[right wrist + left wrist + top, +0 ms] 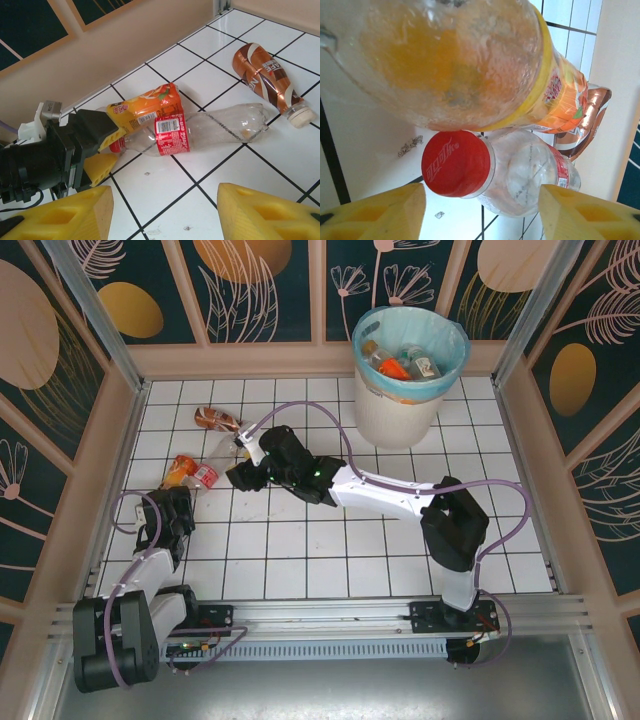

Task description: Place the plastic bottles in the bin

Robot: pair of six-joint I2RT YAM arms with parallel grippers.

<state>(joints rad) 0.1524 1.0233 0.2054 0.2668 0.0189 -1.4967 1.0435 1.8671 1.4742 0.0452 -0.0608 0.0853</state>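
A white-tiled table [330,560] is carrying three loose bottles near its left edge. An orange bottle [150,105] and a clear bottle [215,127] with a red label are lying side by side and touching, their capped ends pointing toward the near left corner. A brown bottle [262,75] with a pale cap is lying just beyond them, toward the far left corner, its cap near the clear bottle's base. The left pincer [482,200] is reaching low over the table from the near left corner, its two yellow fingers sitting either side of the clear bottle's top end, just behind the red cap [456,163], with the orange bottle lying right beside that cap. The fingers are sitting part open and are not squeezing the clear bottle. The right pincer [165,200] is stretching across from the right arm and hovering above the tiles just near of the clear bottle, its fingers part open and released, with nothing between them. The bin [400,410], lined with a light blue bag, is standing at the far edge toward the right corner, well apart from the loose bottles, and is holding more bottles [400,365] inside.
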